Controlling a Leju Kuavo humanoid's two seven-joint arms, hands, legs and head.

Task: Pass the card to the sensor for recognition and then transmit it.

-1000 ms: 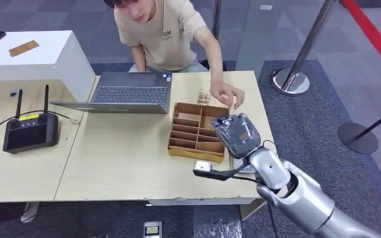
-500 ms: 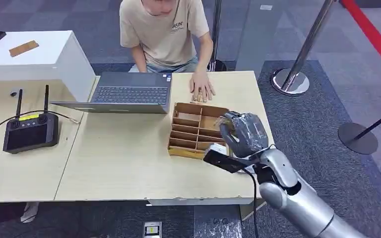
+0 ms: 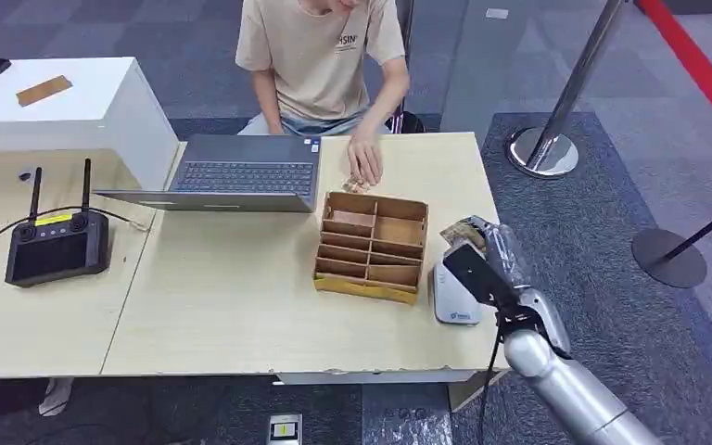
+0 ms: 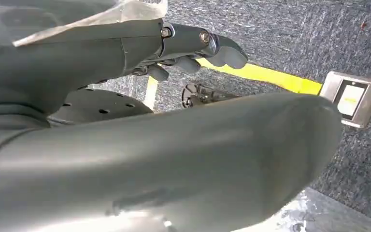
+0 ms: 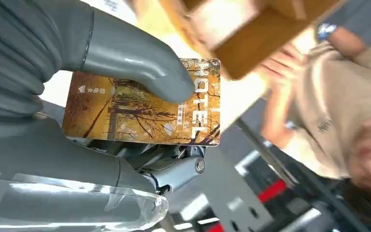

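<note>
Right robot hand (image 3: 482, 252) shifted off tray (image 3: 371, 247), holding card (image 5: 142, 102), sensor (image 3: 451, 298) uncovered

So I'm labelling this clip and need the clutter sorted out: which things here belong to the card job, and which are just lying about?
Belongs to the job:
- hotel card, held in the right robot hand
- white sensor at the table's near right edge
- wooden divided tray

Just lying about:
- laptop
- black remote controller
- stanchion post
</note>
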